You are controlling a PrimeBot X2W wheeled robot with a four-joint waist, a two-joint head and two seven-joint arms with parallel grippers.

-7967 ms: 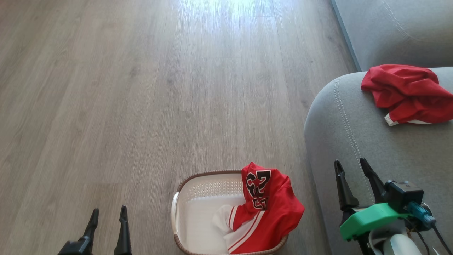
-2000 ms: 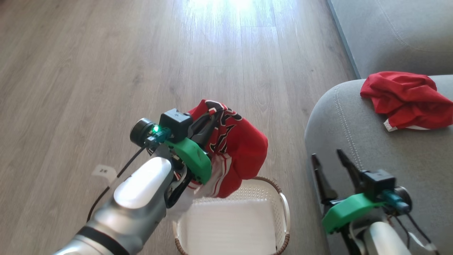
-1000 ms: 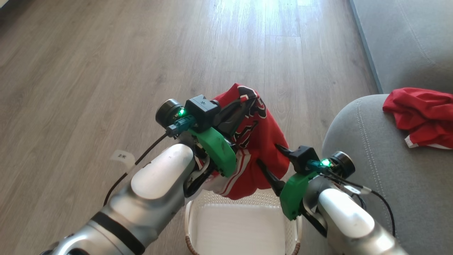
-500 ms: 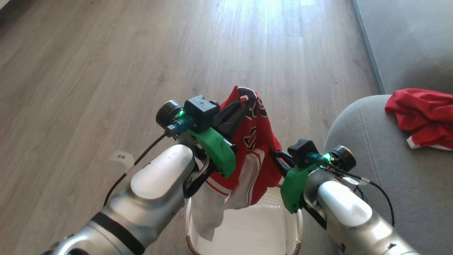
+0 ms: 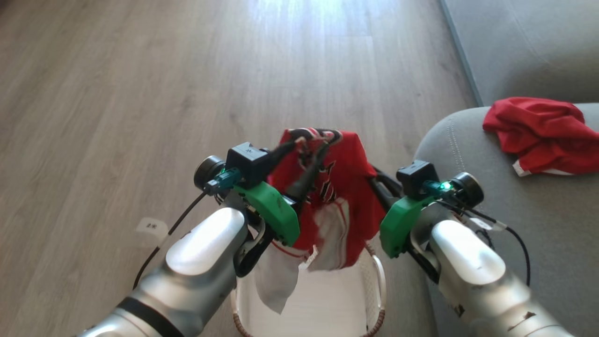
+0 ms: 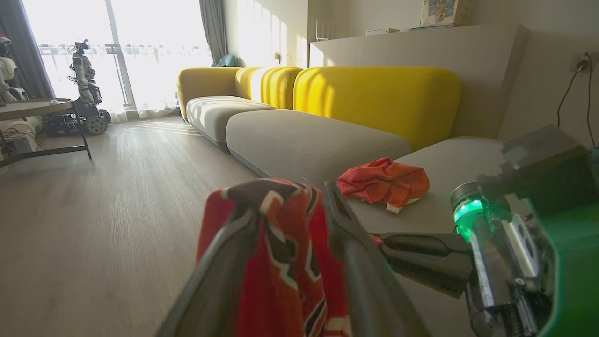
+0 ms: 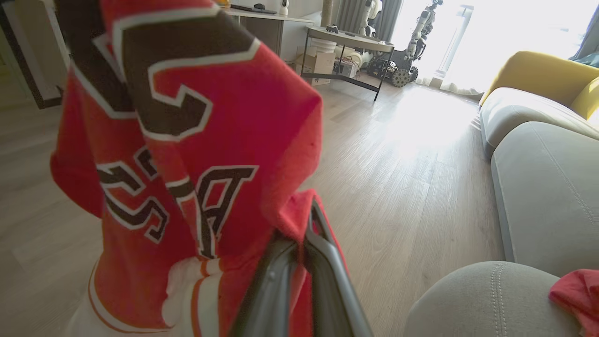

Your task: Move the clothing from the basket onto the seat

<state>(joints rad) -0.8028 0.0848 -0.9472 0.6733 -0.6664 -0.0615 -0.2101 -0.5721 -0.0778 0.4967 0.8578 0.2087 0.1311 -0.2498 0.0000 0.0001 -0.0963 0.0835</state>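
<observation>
Numbered jersey [image 5: 346, 187] hangs mid-air, head-view centre, above basket [image 5: 378, 285] at 6 o'clock; white hem dangles into the basket.
L gripper [image 5: 309, 146]: fingers part-spread, collar bunched btwn tips; can't tell if pinching.
R gripper [image 7: 299, 224]: fingers nearly together, nipping jersey's red edge.
2nd red garment [image 5: 538, 131] lies on sofa seat [image 5: 468, 154], 2 o'clock.
</observation>
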